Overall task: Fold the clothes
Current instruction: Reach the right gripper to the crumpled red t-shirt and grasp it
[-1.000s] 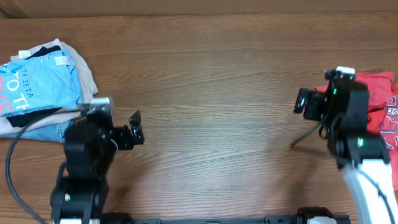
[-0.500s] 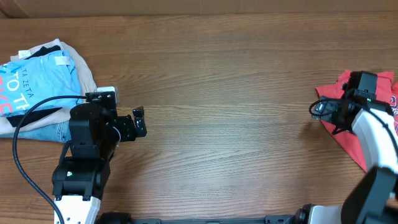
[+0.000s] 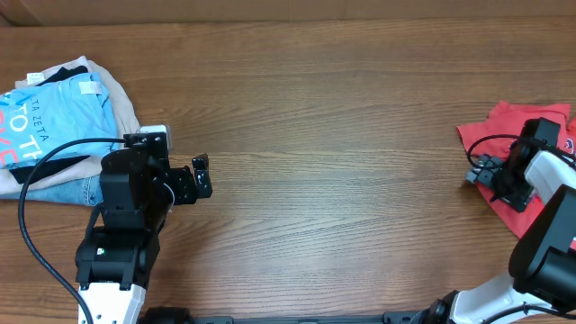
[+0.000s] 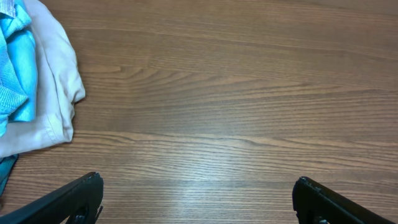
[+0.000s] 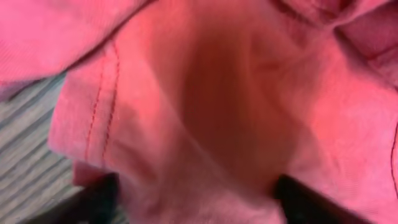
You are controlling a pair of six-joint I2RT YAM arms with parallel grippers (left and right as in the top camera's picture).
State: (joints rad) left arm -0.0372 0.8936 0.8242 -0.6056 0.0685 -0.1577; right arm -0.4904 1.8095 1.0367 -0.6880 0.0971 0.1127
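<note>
R end effector [image 3: 487, 172] moved onto red tee [image 3: 497, 131] | folded pile [image 3: 63, 117] far L

A pile of folded clothes [image 3: 54, 117] lies at the far left edge of the table [image 3: 342, 117], and the T-shirt [image 3: 500, 131] lies at the right edge, well apart from the pile. The left gripper [image 3: 202, 176] hangs over the table to the right of the pile and nearer the robot. The right gripper [image 3: 481, 171] sits at the T-shirt's left part, with cloth between its fingers.
</note>
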